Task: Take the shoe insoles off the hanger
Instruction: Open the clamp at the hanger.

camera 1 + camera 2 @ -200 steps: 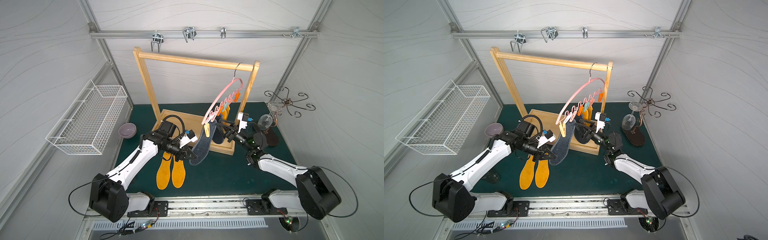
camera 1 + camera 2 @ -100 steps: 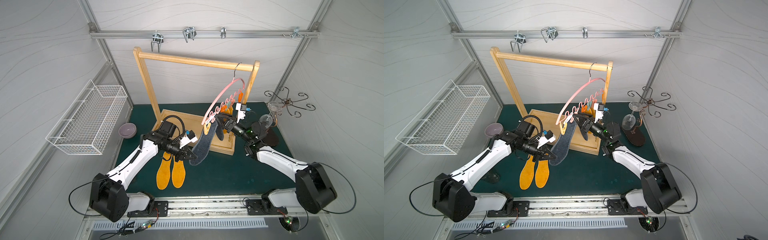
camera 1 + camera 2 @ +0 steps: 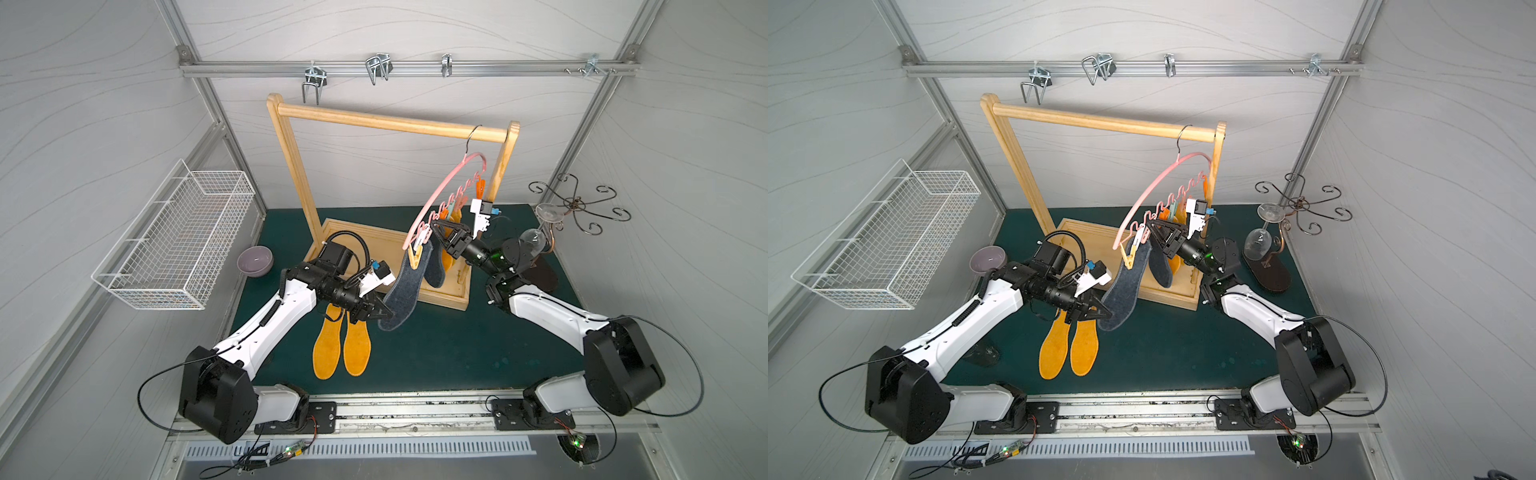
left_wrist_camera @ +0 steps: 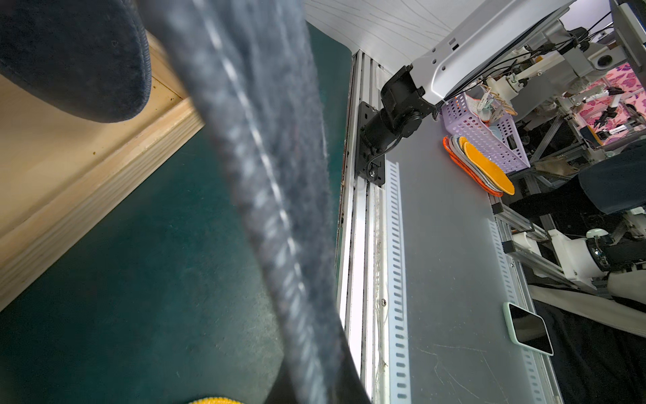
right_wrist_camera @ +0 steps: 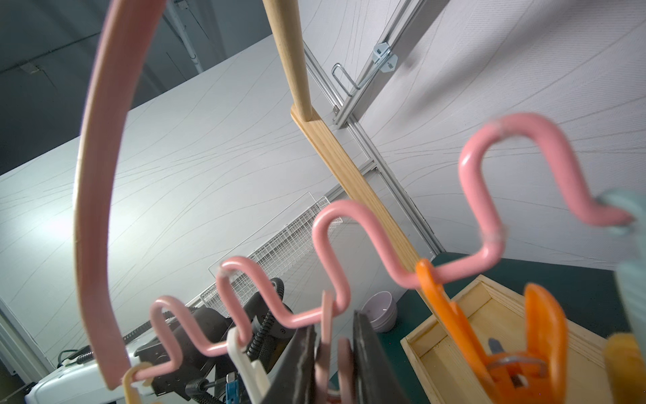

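The pink hanger hangs by its hook from the wooden rack's bar. My left gripper is shut on the lower end of a dark grey insole, whose top sits in a pink clip. A second grey insole and orange insoles hang behind it. My right gripper is shut on that pink clip on the hanger's wavy bar. Two orange insoles lie on the mat.
The wooden rack stands on its tray base at the back middle. A white wire basket hangs on the left wall above a purple bowl. A metal stand with a wine glass is at the right.
My right gripper rose to the hanger's wavy bar and closed from about half open onto the pink clip. The left arm and its grey insole have stayed put.
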Available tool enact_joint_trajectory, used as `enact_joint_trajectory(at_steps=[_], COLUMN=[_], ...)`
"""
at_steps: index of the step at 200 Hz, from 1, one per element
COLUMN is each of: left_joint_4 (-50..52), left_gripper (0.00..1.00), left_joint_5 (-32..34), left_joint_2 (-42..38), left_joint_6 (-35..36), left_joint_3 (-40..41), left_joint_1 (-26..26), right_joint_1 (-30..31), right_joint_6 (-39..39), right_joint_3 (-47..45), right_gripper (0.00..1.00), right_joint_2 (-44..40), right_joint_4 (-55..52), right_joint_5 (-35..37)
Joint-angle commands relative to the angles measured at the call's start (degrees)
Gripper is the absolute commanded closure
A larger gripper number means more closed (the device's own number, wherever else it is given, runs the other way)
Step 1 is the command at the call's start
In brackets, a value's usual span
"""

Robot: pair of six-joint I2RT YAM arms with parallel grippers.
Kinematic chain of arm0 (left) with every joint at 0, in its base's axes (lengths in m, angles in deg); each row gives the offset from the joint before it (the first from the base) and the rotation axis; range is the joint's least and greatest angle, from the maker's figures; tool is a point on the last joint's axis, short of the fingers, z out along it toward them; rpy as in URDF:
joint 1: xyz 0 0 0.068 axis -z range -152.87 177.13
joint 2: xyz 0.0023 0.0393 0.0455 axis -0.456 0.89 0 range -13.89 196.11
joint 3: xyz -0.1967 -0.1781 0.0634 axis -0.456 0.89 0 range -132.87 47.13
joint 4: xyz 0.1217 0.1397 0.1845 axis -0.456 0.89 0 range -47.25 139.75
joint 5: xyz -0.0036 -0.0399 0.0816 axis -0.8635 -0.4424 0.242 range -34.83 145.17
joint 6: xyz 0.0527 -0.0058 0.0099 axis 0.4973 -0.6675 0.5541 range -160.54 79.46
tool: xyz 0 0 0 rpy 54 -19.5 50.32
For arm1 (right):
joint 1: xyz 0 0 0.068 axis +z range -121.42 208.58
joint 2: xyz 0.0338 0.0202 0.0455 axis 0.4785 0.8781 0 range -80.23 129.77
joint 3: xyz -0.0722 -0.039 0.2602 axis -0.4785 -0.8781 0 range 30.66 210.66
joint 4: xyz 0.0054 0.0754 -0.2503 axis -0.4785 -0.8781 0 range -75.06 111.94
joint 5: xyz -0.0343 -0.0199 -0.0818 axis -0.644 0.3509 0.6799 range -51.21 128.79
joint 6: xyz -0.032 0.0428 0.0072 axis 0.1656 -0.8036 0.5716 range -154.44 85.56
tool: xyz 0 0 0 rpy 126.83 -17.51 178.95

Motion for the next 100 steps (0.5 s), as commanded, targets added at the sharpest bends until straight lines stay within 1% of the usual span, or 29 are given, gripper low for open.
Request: enact_joint_trajectory(at_steps=[1, 16, 34, 49, 70, 87, 100], left_joint_4=[-1.8, -1.7, -1.7, -3.1, -3.4, -4.0, -4.5], left_gripper=[1.0, 1.0, 1.0, 1.0, 1.0, 1.0, 1.0], left_joint_5=[0.7, 2.0, 5.7, 6.4, 7.2, 7.6, 7.8], left_joint_2=[0.3, 0.6, 0.8, 0.9, 1.6, 1.9, 2.2], left_joint_6=[1.2, 1.9, 4.1, 4.3, 4.4, 4.6, 4.5], left_joint_3=[0.1, 0.7, 2.0, 3.7, 4.2, 4.8, 5.0], left_joint_1=[-0.1, 0.4, 2.2, 2.5, 2.5, 2.7, 2.7], right_joint_1=[-0.3, -0.3, -0.4, -0.4, -0.4, -0.5, -0.6], right_joint_6=[0.6, 1.2, 2.0, 1.8, 1.4, 1.5, 1.4], right_joint_3=[0.0, -0.4, -1.2, -1.8, -3.3, -4.8, -6.6], right_gripper=[0.82, 0.82, 0.81, 0.8, 0.75, 0.69, 0.66], right_joint_2=[0.3, 0.1, 0.2, 0.6, 1.1, 1.5, 1.7], right_joint_4=[2.0, 1.9, 1.7, 2.5, 4.3, 5.4, 9.4], right_joint_5=[-0.1, 0.1, 0.9, 0.9, 0.9, 0.6, 0.3])
